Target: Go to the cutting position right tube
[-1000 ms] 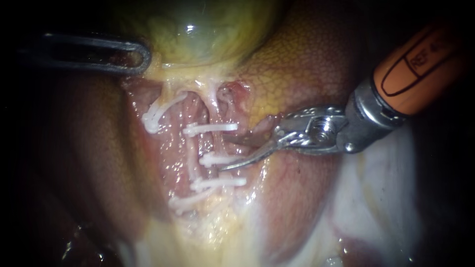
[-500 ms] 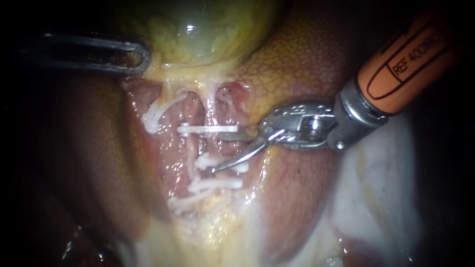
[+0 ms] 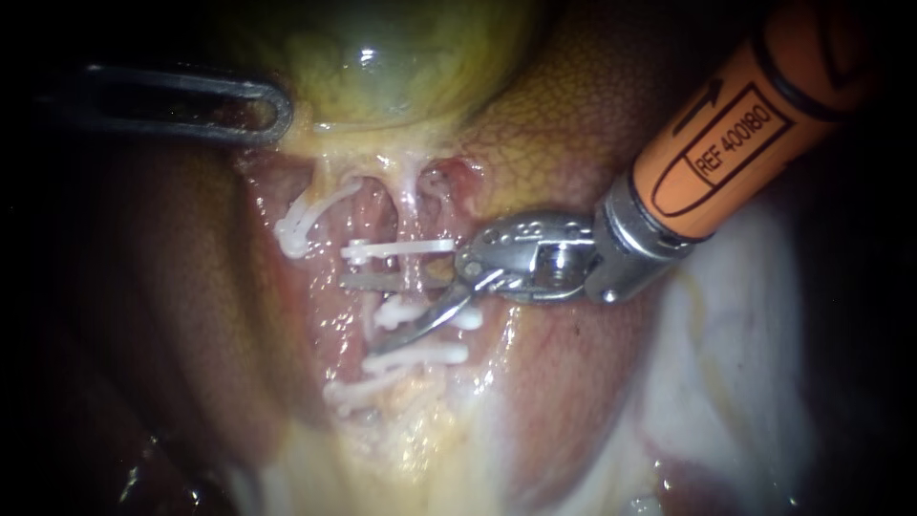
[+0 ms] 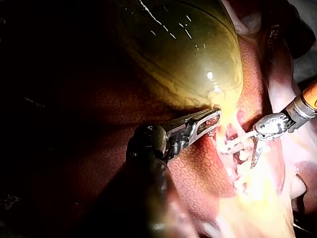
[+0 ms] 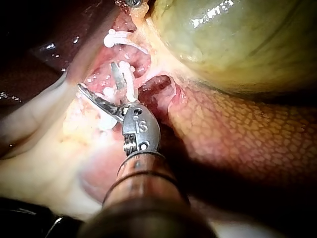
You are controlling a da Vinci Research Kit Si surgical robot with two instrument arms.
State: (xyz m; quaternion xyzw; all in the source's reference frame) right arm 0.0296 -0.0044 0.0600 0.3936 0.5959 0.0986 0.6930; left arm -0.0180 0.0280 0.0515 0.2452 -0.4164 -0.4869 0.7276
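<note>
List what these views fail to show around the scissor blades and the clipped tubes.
1. Endoscope view: whether the upper blade of the right instrument touches the right tube is too small to tell.
2. Right wrist view: the instrument's own body hides what lies under the blades.
3. Left wrist view: glare washes out the clips and the tubes.
4. Endoscope view: the shaft of the left instrument fades into darkness towards the edge.

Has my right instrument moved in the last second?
Yes. Against the upper clip, which stayed put, the right instrument has advanced leftward; its open jaws lie across the tube below that clip.
</note>
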